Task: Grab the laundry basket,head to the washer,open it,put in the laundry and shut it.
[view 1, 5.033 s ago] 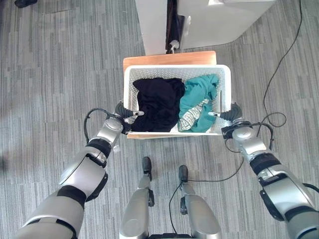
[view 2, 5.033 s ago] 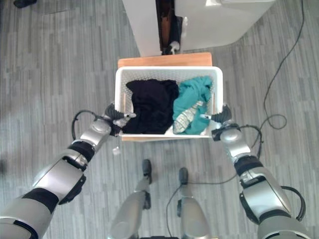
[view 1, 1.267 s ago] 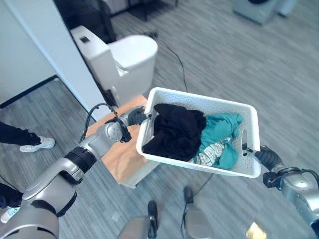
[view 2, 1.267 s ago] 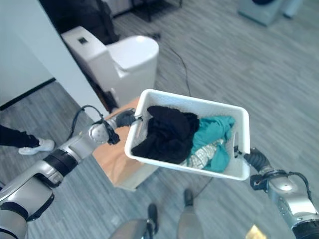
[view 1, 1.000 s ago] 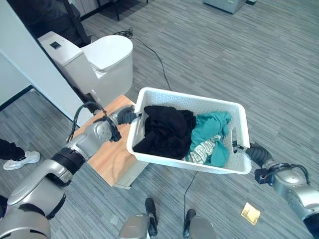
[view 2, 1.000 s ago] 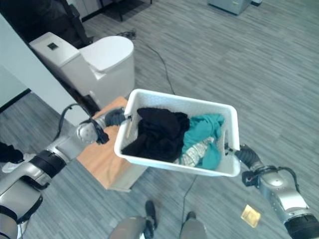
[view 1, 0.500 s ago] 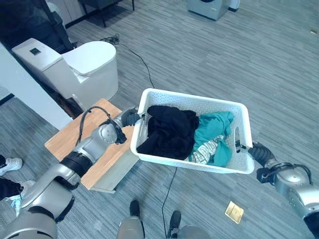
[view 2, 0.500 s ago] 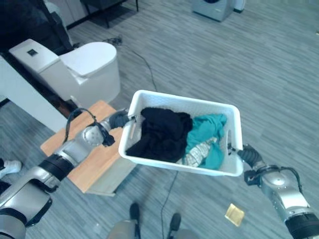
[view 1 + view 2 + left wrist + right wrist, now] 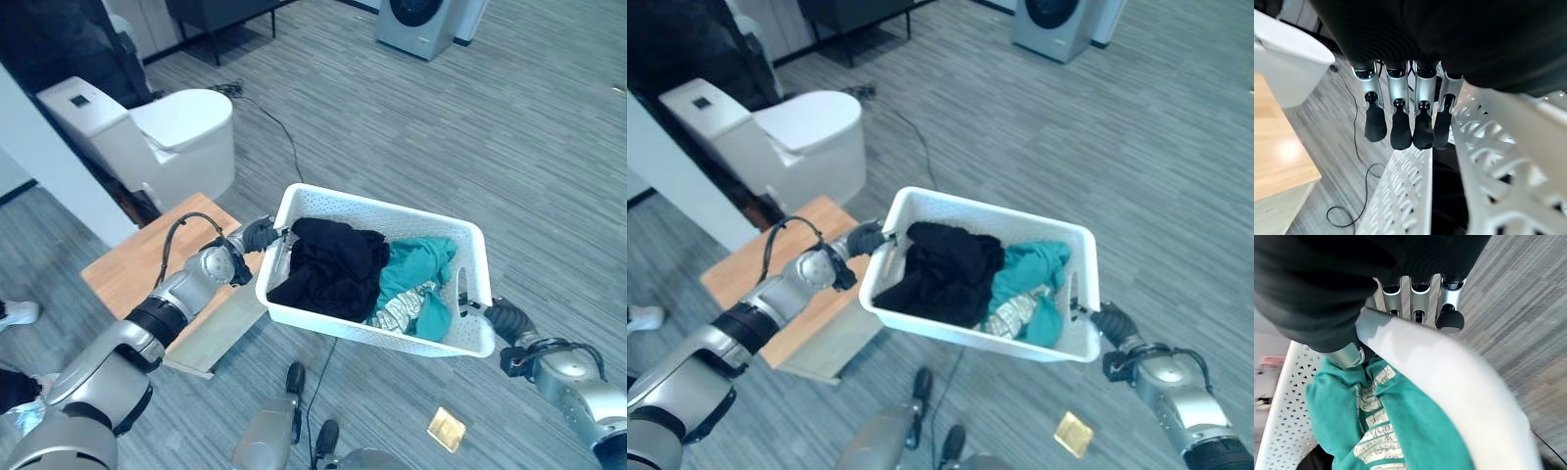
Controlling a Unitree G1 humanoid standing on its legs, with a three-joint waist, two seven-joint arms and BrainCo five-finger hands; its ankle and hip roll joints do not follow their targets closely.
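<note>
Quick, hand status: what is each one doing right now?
Left hand: shut on the left end of the laundry basket.
Right hand: shut on the basket's right rim, thumb inside against the teal garment.

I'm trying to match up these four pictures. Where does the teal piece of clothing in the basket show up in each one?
Left eye view: the teal garment lies in the basket's right half, beside the black clothes.
Right eye view: same place, right half of the basket.
Left wrist view: not visible; the dark clothes show between the basket's walls.
Right wrist view: the teal garment lies close up, under the white rim.
Shared landmark: the white laundry basket.
</note>
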